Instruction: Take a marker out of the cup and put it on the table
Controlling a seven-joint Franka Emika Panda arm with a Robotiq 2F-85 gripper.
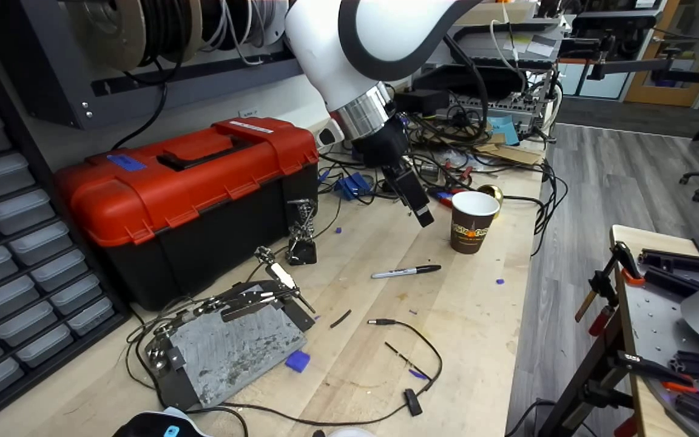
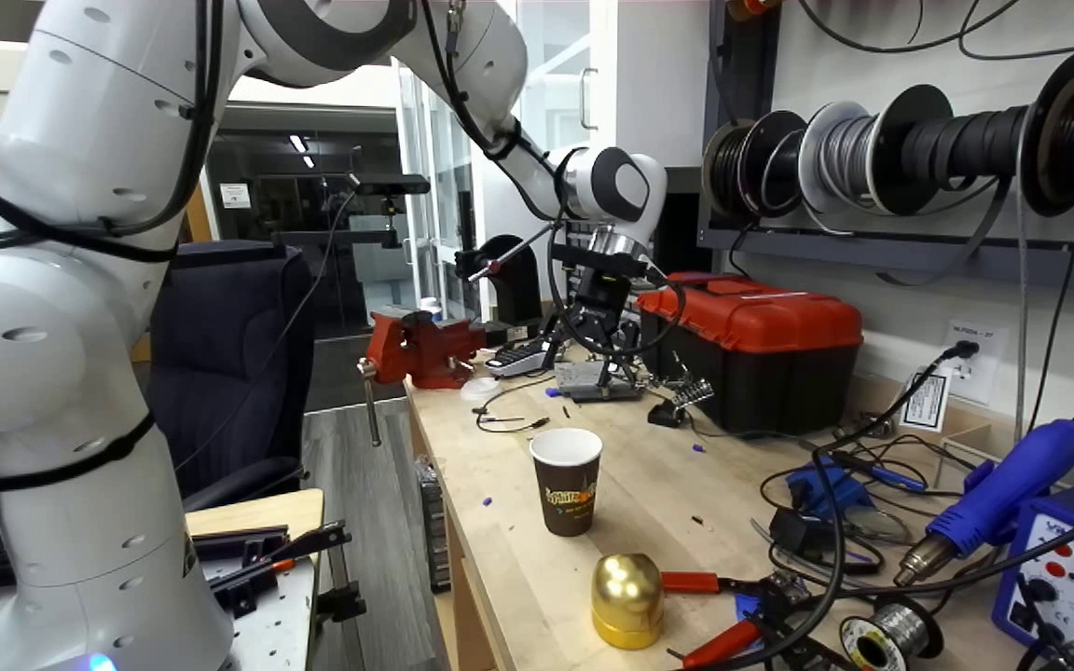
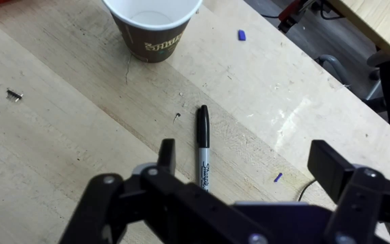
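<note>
Marker (image 3: 204,148) lies flat on the table (image 1: 477,340), near the cup (image 1: 472,226) but not touching it. That is just where the job wants it, so I think the work is done. The cup stands straight up on its own bottom, so I need not hold it. My fingers (image 3: 167,154) are spread wide apart and hold nothing, I guess so the marker can be left lying. My arm (image 2: 490,75) is bent and reaches down from above, and my gripper (image 3: 244,162) hangs over the table on a slant, tips down, near the marker.
</note>
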